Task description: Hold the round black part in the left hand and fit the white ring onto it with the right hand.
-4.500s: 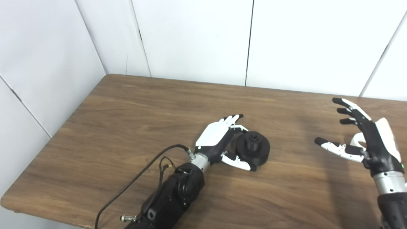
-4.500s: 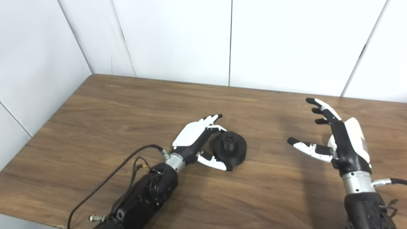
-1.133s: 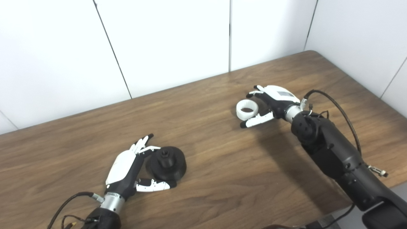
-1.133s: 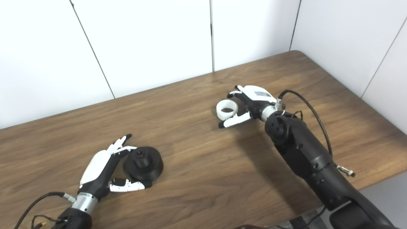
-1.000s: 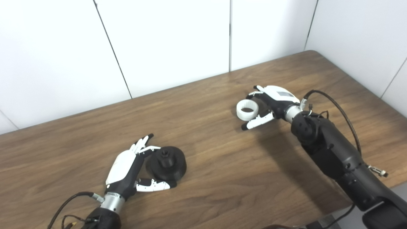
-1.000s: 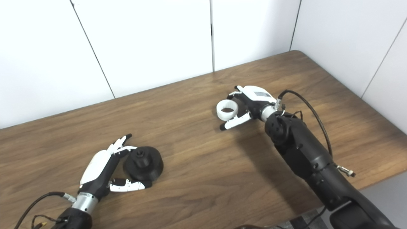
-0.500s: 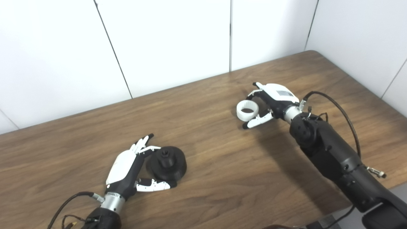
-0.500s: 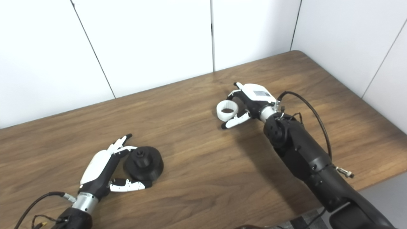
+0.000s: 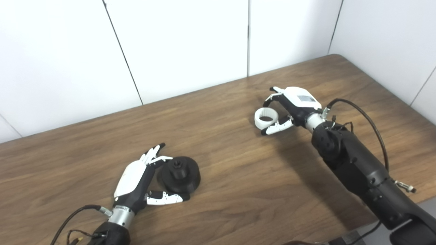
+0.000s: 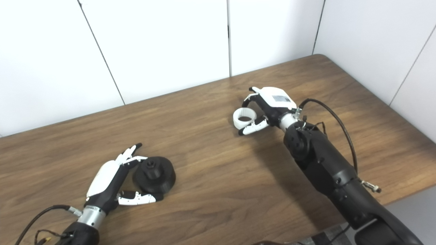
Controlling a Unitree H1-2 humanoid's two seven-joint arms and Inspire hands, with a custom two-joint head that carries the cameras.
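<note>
Hands are a moderate distance apart over the table (image 9: 238, 190) right now. Left hand (image 9: 136, 185) sits beside the round black part (image 9: 178, 173), fingers spread and thumb lying along its near edge, cupping it but not closed, probably to keep it from sliding. Right hand (image 9: 289, 109) is off to the right, curled around the white ring (image 9: 265, 118) with thumb below and fingers above; looks like a light pinch, though whether the ring is off the wood is hard to call. Right eye view shows the ring's opening (image 10: 244, 118) a bit clearer, left eye view shows more of the right forearm cable (image 9: 368, 119)
</note>
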